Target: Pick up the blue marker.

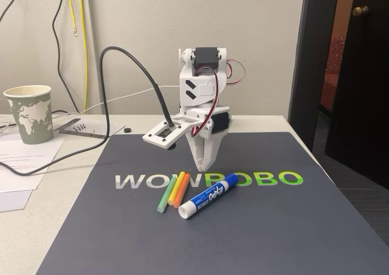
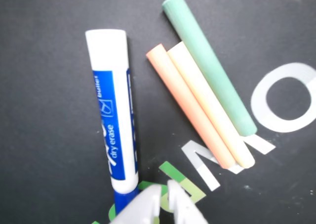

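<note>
The blue marker lies flat on the dark mat, its blue cap toward the back right and its white end toward the front left. My white gripper points straight down just left of the cap, fingers together, holding nothing. In the wrist view the marker runs up the left side, and its blue cap disappears under the gripper at the bottom edge. The gripper tips hover beside the cap end without clasping it.
Green, yellow and orange sticks lie side by side just left of the marker. A paper cup, papers and a black cable sit off the mat to the left. A dark door stands at the right.
</note>
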Controlling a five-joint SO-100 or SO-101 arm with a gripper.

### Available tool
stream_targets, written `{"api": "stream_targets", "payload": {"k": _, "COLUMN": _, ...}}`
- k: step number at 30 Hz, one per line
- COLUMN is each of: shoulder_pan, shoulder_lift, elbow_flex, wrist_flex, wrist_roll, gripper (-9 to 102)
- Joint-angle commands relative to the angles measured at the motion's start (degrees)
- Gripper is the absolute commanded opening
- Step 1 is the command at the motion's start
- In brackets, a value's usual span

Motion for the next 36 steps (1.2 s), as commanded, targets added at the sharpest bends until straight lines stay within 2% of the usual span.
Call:
{"api": "stream_targets", "payload": {"k": 1, "shoulder_pan": -0.44, "shoulder_lift": 1.49, "elbow_flex": -2.29, "wrist_flex": 3.78, "wrist_roll": 0.79, "gripper": 1}}
{"api": "stream_targets", "payload": {"k": 18, "shoulder_pan": -7.29, "shoulder_lift": 0.88, "elbow_flex": -2.29, "wrist_flex": 1.85, "wrist_roll": 9.05, "gripper": 1}}
{"api": "stream_targets", "payload": {"k": 36, "shoulder_pan": -8.17, "shoulder_lift": 4.83, "elbow_flex": -2.29, "wrist_flex": 8.79, "wrist_roll": 10.02, "gripper": 8}}
